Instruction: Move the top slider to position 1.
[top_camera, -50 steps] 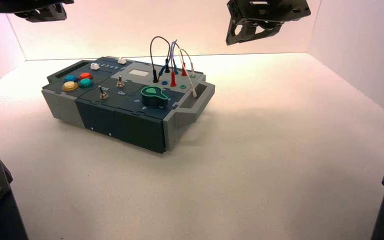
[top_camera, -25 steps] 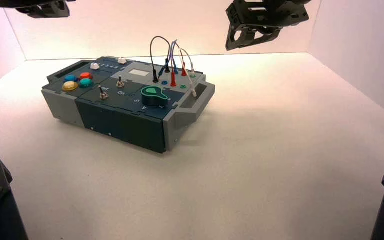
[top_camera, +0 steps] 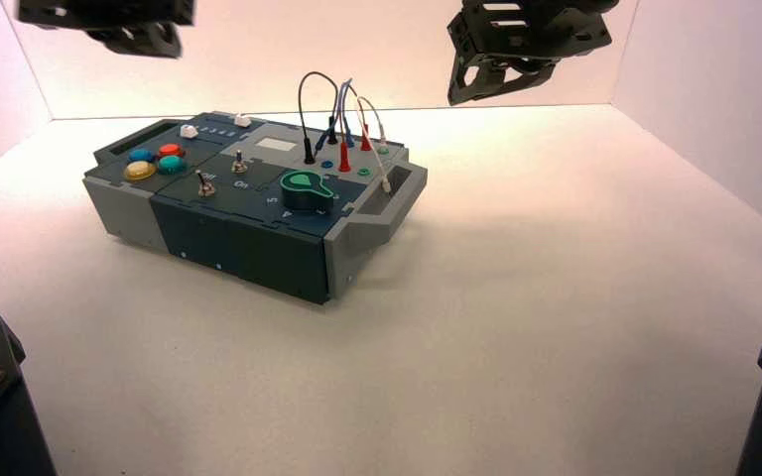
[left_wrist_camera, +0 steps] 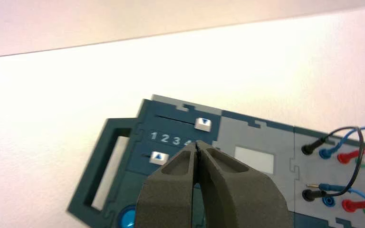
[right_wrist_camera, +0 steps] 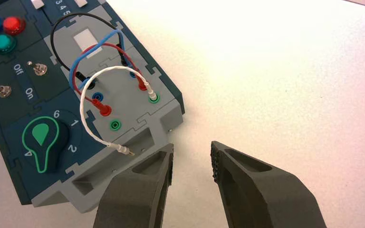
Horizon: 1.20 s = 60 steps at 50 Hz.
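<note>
The top slider (left_wrist_camera: 203,124), a small white knob, sits in its slot in the dark blue panel (left_wrist_camera: 175,127) by the box's far edge. It stands past the 4, at the slot's end beside the grey panel (left_wrist_camera: 228,128), with the slot running away from it towards the 1. So the move itself is all left to do: contact, then the full slide to 1. The lower slider (left_wrist_camera: 159,157), nearer the box's left handle (left_wrist_camera: 91,164), is not the one wanted.

The left end effector (left_wrist_camera: 197,143) has its fingers together with nothing between them, above the box and apart from both knobs; lining up looks like the step in hand. The right end effector (right_wrist_camera: 192,164) waits spread and empty off the box's right edge. The box (top_camera: 238,238) rests on the counter (top_camera: 516,327), towards its far left corner.
</note>
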{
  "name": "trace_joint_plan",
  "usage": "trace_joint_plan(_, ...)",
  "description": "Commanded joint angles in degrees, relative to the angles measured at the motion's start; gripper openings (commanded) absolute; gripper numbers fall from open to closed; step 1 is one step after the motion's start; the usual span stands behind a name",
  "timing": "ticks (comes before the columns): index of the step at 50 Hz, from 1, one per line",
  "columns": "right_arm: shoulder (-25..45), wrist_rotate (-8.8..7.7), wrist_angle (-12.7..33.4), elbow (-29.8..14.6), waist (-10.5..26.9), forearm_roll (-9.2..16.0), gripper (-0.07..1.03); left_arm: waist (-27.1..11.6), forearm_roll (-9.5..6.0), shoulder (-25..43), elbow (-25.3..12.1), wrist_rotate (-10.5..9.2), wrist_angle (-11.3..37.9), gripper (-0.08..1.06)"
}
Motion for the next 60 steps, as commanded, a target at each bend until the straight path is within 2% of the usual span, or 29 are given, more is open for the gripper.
trace_joint_plan(1, -0.5, 0.09, -0.3, -1.5, 0.1, 0.1, 0.43, -1.1, 0.18, 2.5, -4.0, 0.53, 0.3, -0.03)
trace_joint_plan(12, -0.3, 0.09, -0.4, -1.3, 0.1, 0.1, 0.42, -1.4, 0.18, 7.2, -8.0, 0.53, 0.4, -0.03)
trace_joint_plan(43, 1.7, 0.09, -0.3, -2.0, 0.1, -0.1, 0.42, -3.2, 0.0, 18.0, -14.2, 0.26, -0.3, -0.03)
trace_joint_plan(60, 1.8, 0.09, -0.4, -2.0, 0.0, -0.1, 0.42, -3.8, -0.18, 19.4, -14.2, -0.18, -0.2, -0.03)
